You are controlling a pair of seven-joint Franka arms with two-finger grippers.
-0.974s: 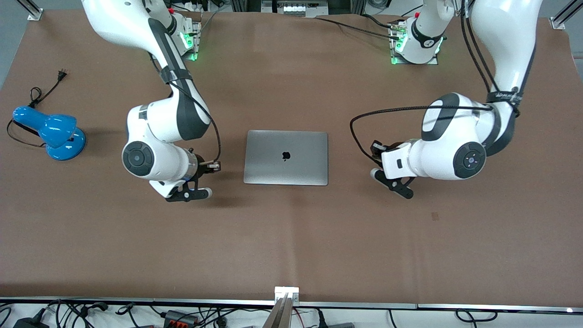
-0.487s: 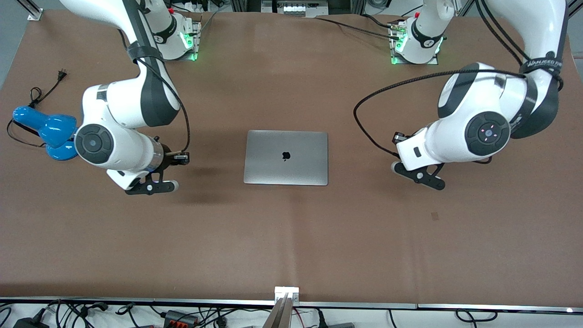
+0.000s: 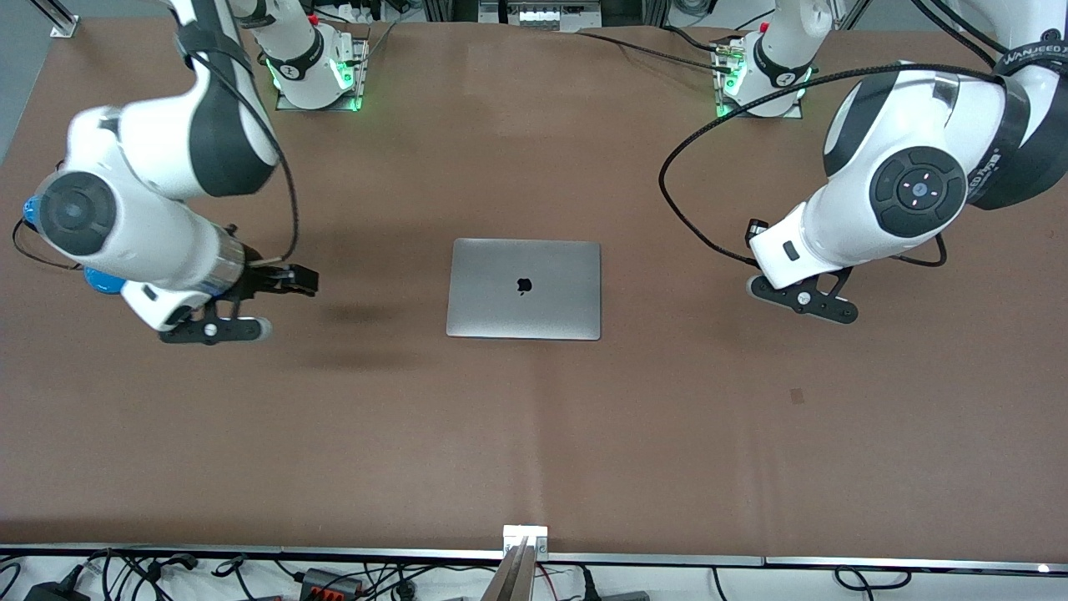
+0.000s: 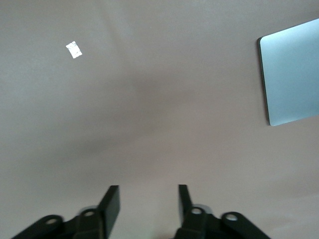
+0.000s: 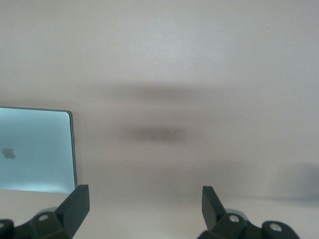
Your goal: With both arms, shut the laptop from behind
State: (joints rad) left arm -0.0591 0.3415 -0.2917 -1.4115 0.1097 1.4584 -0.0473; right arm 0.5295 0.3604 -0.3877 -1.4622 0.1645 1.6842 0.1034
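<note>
The silver-grey laptop (image 3: pixel 523 288) lies flat on the brown table with its lid down and the black apple logo showing. My right gripper (image 3: pixel 292 280) is open and empty in the air, over bare table toward the right arm's end, well apart from the laptop. My left gripper (image 3: pixel 753 227) is open and empty over bare table toward the left arm's end. In the left wrist view my left gripper (image 4: pixel 148 201) is open over bare table, with a corner of the laptop (image 4: pixel 291 74) farther off. In the right wrist view my right gripper (image 5: pixel 144 201) is wide open, with the laptop (image 5: pixel 35 157) beside it.
A blue desk lamp (image 3: pixel 104 284) with its black cord stands at the right arm's end, mostly hidden under the right arm. The two arm bases (image 3: pixel 313 75) (image 3: pixel 763 79) stand at the table's edge farthest from the front camera. A small white scrap (image 4: pixel 74 50) lies on the table.
Both arms have swung outward, away from the laptop toward their own ends of the table. The laptop has not moved and stays shut.
</note>
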